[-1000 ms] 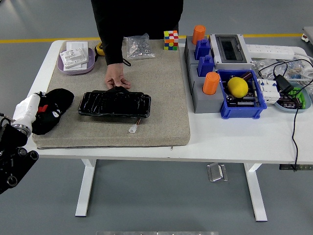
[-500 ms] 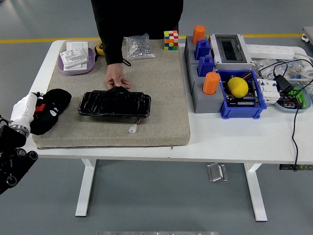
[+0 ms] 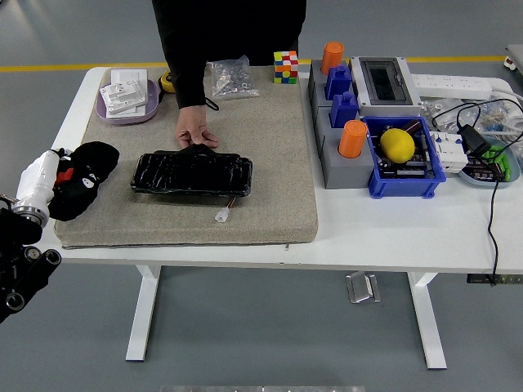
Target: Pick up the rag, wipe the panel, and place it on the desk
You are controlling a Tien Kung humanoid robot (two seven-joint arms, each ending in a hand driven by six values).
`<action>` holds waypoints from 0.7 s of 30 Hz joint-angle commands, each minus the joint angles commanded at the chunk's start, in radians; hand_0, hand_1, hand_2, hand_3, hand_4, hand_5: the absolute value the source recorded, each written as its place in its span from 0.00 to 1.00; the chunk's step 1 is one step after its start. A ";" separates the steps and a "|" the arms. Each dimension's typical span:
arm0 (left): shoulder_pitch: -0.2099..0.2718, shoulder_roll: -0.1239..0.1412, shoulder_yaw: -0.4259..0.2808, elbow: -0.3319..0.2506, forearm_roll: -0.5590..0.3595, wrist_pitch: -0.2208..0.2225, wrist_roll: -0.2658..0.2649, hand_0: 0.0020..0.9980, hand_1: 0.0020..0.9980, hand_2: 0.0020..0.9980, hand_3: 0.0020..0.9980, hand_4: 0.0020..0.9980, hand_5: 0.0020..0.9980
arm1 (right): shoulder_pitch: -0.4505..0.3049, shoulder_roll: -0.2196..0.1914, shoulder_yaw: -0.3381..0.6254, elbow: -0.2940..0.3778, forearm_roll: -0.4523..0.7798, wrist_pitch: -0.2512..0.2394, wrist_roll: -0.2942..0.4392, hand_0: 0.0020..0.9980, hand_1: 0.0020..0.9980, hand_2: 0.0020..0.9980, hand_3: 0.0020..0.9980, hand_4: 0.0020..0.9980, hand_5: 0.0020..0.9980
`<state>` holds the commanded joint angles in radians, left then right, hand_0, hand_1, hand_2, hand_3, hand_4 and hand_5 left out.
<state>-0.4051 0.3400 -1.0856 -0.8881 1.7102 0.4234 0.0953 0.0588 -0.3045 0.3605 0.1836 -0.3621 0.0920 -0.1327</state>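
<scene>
Left robot hand point(image 3: 72, 175) gripping the black rag point(image 3: 88, 166)
Rag sits on the mat's point(image 3: 270, 163) left edge — a person's hand point(image 3: 194, 131) steadies the black panel point(image 3: 192, 173).

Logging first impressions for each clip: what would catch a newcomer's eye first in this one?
Probably the glossy black panel lying in the middle of the grey mat, with a person's hand resting at its far edge. Next, the robot's left hand at the mat's left end, wrapped in a black rag. On the right, bright colours pull the eye: a yellow ball in a blue bin and two orange cups.
</scene>
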 joint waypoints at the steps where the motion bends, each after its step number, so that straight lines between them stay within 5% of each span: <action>1: -0.002 0.001 -0.004 -0.013 0.008 -0.002 0.005 0.23 0.14 0.42 0.35 0.36 0.00 | 0.000 0.000 -0.002 0.000 0.002 0.000 0.000 0.78 0.73 0.73 0.61 0.89 0.58; 10: -0.007 -0.008 0.012 -0.101 0.041 -0.001 0.032 0.23 0.13 0.43 0.36 0.38 0.00 | -0.001 0.001 0.000 -0.001 -0.002 0.000 0.001 0.78 0.73 0.73 0.61 0.90 0.58; 21: -0.026 -0.024 0.085 -0.087 0.032 0.000 0.032 0.23 0.13 0.43 0.36 0.38 0.00 | -0.001 -0.002 -0.002 0.000 -0.002 0.001 0.000 0.78 0.73 0.73 0.61 0.91 0.59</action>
<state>-0.4309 0.3164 -1.0006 -0.9750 1.7418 0.4239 0.1273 0.0574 -0.3065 0.3583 0.1833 -0.3637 0.0932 -0.1328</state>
